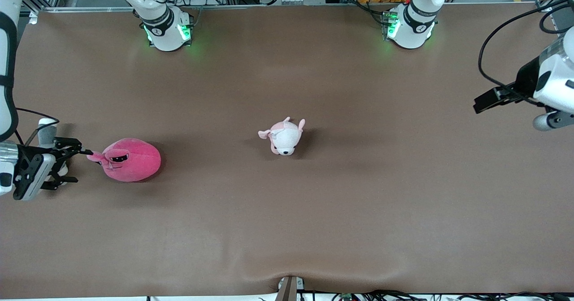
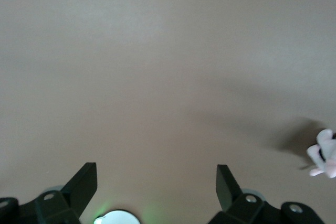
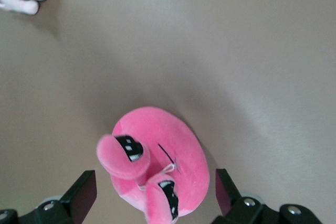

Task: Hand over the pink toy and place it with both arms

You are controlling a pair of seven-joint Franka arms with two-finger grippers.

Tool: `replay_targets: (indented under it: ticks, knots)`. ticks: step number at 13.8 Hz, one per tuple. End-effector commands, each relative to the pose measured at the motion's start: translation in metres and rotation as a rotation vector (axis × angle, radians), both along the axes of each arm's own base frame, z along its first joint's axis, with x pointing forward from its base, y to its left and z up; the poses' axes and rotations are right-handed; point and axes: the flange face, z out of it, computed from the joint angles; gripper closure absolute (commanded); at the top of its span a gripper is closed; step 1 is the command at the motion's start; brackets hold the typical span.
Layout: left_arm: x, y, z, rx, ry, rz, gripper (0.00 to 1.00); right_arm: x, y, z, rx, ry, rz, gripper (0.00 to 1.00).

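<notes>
Pink toy (image 1: 131, 159): round hot-pink plush, lying on the table (image 1: 287, 211) toward the right arm's end, its ear flaps and dark eye patches pointing at the right gripper. Nothing is gripping it; in the right wrist view the pink toy (image 3: 160, 163) appears between the two spread fingers without either one touching it.

Table: brown surface, carrying both plush items, with the two arm bases standing along its edge farthest from the front camera.

Right arm (image 1: 8, 67): reaching down at its own end of the table. Right gripper (image 1: 76, 150) is hovering well above the table, jaws standing wide open and holding nothing.

Left arm (image 1: 554, 76): waiting above its own end of the table, well apart from both toys. Left gripper (image 2: 156, 182) is hanging over bare table, jaws spread wide and empty.

Small plush (image 1: 284, 136): pale pink-and-white animal, lying near the middle of the table, well apart from the pink toy, on the side toward the left arm's end.
</notes>
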Motion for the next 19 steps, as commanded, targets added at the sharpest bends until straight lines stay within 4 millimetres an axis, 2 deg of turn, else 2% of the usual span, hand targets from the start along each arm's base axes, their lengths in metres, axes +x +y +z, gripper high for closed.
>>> replay_targets:
  ticks: [1,2,4,7,9,11,14,19]
  knots:
    - [-0.042,0.023,0.010,-0.028,-0.039,-0.056,0.00,-0.013,0.022,0.044,-0.056,0.001,-0.079,0.00]
    - [-0.052,0.024,0.013,-0.032,-0.042,-0.068,0.00,-0.015,0.035,0.055,-0.059,-0.003,-0.078,0.00]
    - [-0.066,0.028,0.012,-0.034,-0.030,-0.061,0.00,-0.028,0.049,0.081,-0.063,-0.014,-0.117,0.00]
    - [-0.071,0.031,0.013,-0.031,-0.014,-0.057,0.00,-0.067,0.055,0.115,-0.076,0.011,-0.199,0.00]
    - [-0.073,0.022,0.013,-0.017,-0.004,-0.068,0.00,-0.086,0.062,0.131,-0.082,0.013,-0.249,0.00]
    - [-0.074,0.015,0.014,-0.012,-0.007,-0.081,0.00,-0.097,0.082,0.140,-0.119,0.040,-0.299,0.00]
    - [-0.074,0.015,0.015,-0.011,-0.012,-0.083,0.00,-0.113,0.078,0.166,-0.157,0.038,-0.415,0.00]
    - [-0.072,0.008,0.017,-0.011,-0.036,-0.092,0.00,-0.133,0.074,0.190,-0.265,0.063,-0.613,0.00]
